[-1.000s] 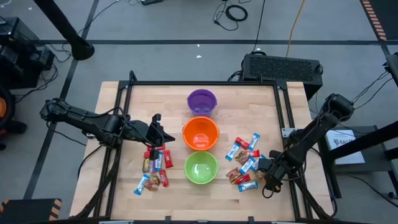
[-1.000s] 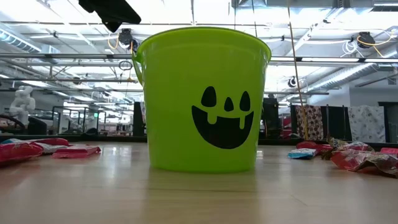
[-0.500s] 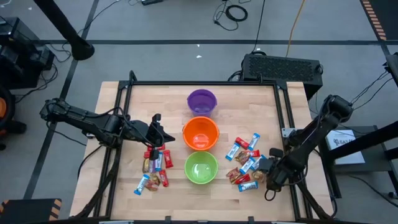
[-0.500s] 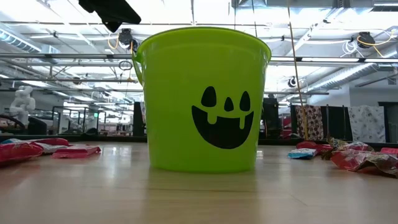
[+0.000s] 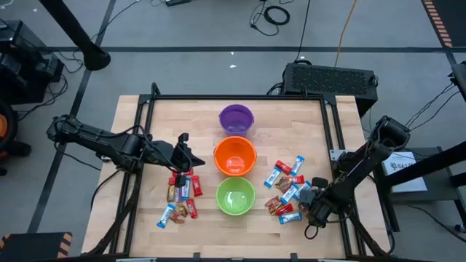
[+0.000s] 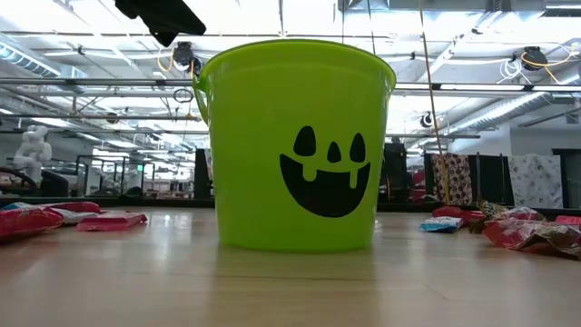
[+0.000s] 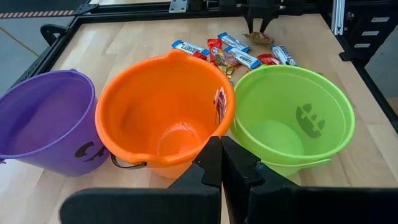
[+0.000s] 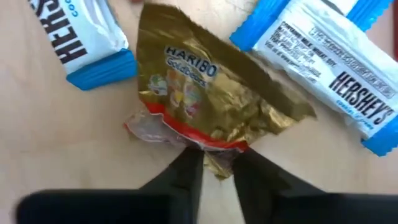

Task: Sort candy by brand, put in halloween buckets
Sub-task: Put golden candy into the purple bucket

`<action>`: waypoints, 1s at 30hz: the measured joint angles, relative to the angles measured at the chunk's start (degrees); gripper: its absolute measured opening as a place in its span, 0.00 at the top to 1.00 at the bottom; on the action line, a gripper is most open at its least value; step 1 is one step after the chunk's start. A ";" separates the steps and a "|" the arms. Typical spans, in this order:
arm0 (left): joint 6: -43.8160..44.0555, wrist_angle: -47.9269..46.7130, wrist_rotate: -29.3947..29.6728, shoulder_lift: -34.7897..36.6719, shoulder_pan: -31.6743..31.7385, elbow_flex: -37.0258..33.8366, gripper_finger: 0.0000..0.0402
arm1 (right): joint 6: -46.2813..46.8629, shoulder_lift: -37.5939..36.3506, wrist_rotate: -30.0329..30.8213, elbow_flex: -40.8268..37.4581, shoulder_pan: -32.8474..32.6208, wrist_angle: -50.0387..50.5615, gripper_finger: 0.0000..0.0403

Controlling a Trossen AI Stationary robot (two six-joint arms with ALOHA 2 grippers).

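Three halloween buckets stand in a row down the table's middle: purple, orange, green. Candy lies in two heaps, one left of the green bucket and one right of it. My right gripper points down at the near right of the right heap, closing on a gold-and-red candy bag that lies between two blue-and-white bars. My left gripper hangs shut above the table, left of the orange bucket. My right gripper is about to pinch the gold bag's crumpled near edge between its two fingers, coming from above and pointing down. The rest of the bag lies flat on the table.
The black frame rails run along the table's edges, close beside my right arm. Bare wood shows at the table's far corners. In the low view the green bucket fills the middle, with candy at either side.
My right gripper has sunk toward the table and shifted a little toward the near edge, onto the near right of the right heap. The candy and the buckets lie as before.
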State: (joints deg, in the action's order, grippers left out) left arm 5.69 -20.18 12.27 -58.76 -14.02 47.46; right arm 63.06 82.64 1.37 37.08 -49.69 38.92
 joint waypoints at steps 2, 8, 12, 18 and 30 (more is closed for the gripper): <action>0.00 0.00 0.00 0.00 0.00 0.00 1.00 | 0.12 -1.23 -0.59 -0.20 -0.02 0.00 0.92; -0.02 0.28 0.00 0.00 0.00 0.00 1.00 | 2.52 -6.10 -1.21 -0.29 -0.07 -0.14 0.97; -0.04 0.38 0.00 0.00 0.00 0.00 1.00 | 2.13 -10.45 5.70 -0.27 0.17 -2.24 0.98; -0.04 0.45 0.12 0.00 0.00 0.00 1.00 | -5.94 -17.95 27.69 -0.27 2.34 -7.29 0.99; -2.12 4.68 1.77 0.00 0.00 0.00 1.00 | -65.95 -29.52 52.02 -0.27 9.77 -47.77 1.00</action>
State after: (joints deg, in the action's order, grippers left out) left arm 3.57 -15.51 14.04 -58.76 -14.02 47.46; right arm -2.89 53.12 53.40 36.82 -39.92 -8.84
